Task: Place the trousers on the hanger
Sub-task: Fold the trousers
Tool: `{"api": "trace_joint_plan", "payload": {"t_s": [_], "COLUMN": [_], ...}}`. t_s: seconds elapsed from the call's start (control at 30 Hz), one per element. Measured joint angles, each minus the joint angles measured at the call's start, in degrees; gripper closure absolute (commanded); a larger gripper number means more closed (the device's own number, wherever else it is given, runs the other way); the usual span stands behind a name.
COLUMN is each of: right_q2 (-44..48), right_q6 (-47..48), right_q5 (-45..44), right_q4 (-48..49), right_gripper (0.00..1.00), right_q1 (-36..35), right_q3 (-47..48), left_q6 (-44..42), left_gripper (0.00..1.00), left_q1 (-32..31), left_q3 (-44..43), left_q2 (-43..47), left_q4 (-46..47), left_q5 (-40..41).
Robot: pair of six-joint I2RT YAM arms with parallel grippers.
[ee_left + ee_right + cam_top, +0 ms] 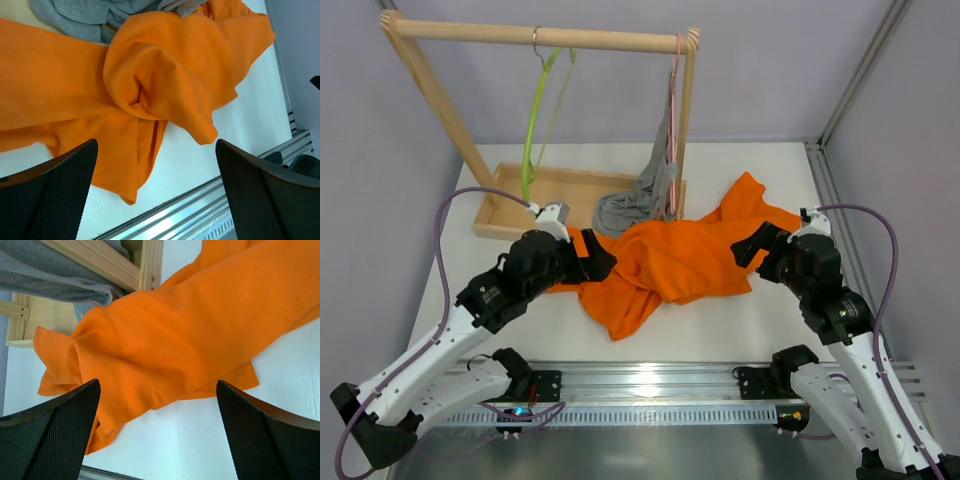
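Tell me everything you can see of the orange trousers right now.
The trousers are plain bright orange cloth, crumpled and folded over themselves in a heap on the white table, one end trailing toward the far right. Their far edge meets the grey garment. The left gripper and right gripper flank them, open, holding nothing.

Plain bright orange trousers (675,262), lime-green hanger (532,140), grey garment (638,197) on a pink hanger (674,110).
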State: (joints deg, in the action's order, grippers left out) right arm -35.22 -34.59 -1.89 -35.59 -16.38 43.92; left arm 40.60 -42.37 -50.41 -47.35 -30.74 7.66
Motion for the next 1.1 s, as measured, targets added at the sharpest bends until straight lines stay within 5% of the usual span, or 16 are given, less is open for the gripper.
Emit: {"api": "trace_joint_plan", "payload": {"t_s": [0.3, 0.63, 0.93, 1.1], "right_q2": [-2.9, -20.0, -27.4, -30.0], "right_q6": [-2.4, -4.8, -10.3, -10.7], "right_q5": [-1.2, -3.6, -3.6, -3.3], "right_q4": [1.3, 9.0, 16.8, 21.5], "right_gripper": [0.00, 0.05, 0.07, 0.15], "right_q1": [0.0, 1.0, 19.1, 23.5], "right_q3": [0.1, 1.5, -4.7, -7.8], "left_q6": [2.4, 2.8, 4.0, 4.9], "left_gripper": [0.00, 0.00, 0.01, 0.01], "left_q1": [0.0, 1.8, 5.8, 6.5], "left_q3": [2.1, 2.7, 7.9, 11.5], "left_q2": [0.4, -9.2, -13.6, -15.1], "left_q4": [-0.4, -0.2, 4.7, 6.8], "left_q5": [1.9, 1.8, -2.8, -6.1]}}
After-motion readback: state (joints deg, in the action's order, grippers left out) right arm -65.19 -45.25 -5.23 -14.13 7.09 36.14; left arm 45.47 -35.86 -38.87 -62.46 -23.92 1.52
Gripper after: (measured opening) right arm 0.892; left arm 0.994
